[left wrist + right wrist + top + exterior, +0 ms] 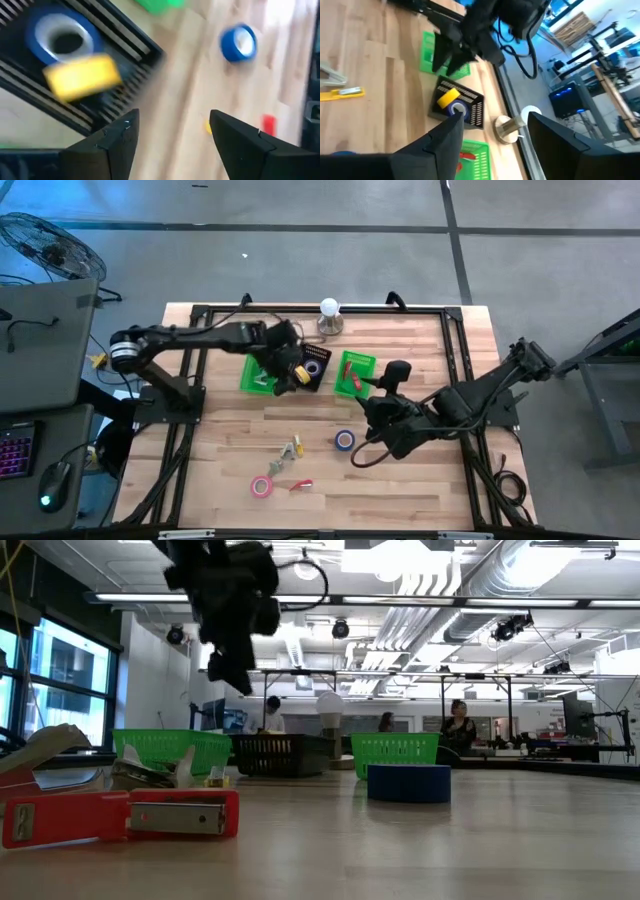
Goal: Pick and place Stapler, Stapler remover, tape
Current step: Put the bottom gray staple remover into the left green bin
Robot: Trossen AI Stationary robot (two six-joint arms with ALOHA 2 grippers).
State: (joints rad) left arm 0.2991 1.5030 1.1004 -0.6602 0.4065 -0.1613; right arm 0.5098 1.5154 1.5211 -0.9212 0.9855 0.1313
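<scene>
My left gripper hangs open above the black basket at the far middle of the table. In that basket a yellow tape roll lies against a blue one; both also show in the right wrist view, the yellow tape roll beside the blue roll. A second blue roll lies flat on the bare table, and a pink roll lies near the front. A red stapler rests on the table. My right gripper is open, raised by the right green basket.
A left green basket stands beside the black one. The right green basket holds a red item. A yellowish and metal tool lies mid-table. A lamp-like stand is at the far edge. People show in the room behind.
</scene>
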